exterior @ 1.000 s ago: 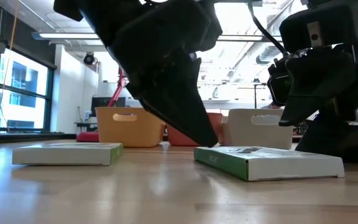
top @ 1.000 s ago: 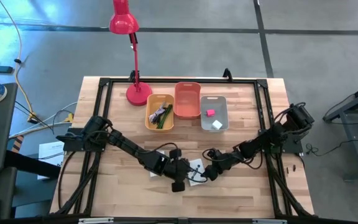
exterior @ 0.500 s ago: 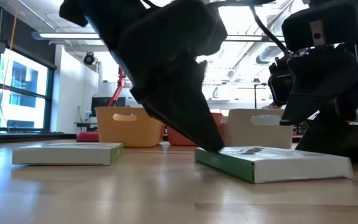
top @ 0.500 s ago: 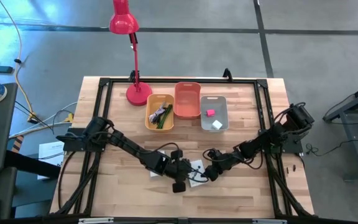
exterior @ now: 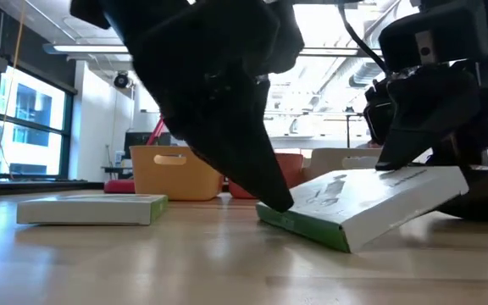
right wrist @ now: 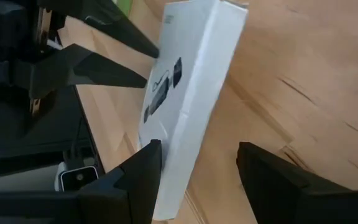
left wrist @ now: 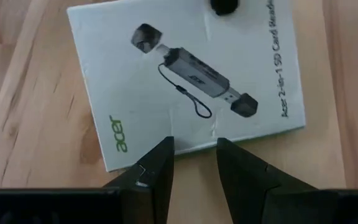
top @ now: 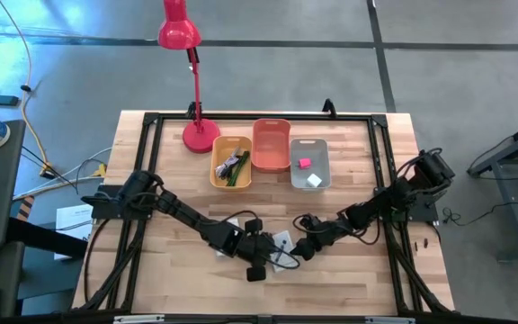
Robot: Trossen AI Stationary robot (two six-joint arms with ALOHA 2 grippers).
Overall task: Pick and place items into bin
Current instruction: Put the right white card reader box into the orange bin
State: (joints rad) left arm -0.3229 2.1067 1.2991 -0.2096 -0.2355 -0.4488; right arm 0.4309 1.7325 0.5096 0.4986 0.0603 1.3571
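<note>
A white card-reader box with a green edge lies between my two grippers near the table's middle. In the low view the box is tilted, its right end raised and its left lower edge on the wood. My left gripper is slightly open, with its tips at that low edge. My right gripper is open around the raised end. A second flat white box rests flat on the table to the left. The green stick and black cable lie in the yellow bin; pink and white cubes lie in the grey bin. My left gripper comes slanting down from the table's left, and its fingertip rests on the box's low green edge, which stays on the table. My right gripper has the box's raised end between its open fingers, against one finger. It comes from the table's right; the end is held clear of the wood.
Three bins stand in a row at the far side: the yellow one, an orange one and the grey one. A red desk lamp stands on its base left of them. Bare wood lies near the table's near edge.
The box first slid a little toward the right gripper. Then its right end rose off the table while its left edge stayed down at the left fingertip, so it now sits tilted. The left gripper shifted slightly toward the near edge.
</note>
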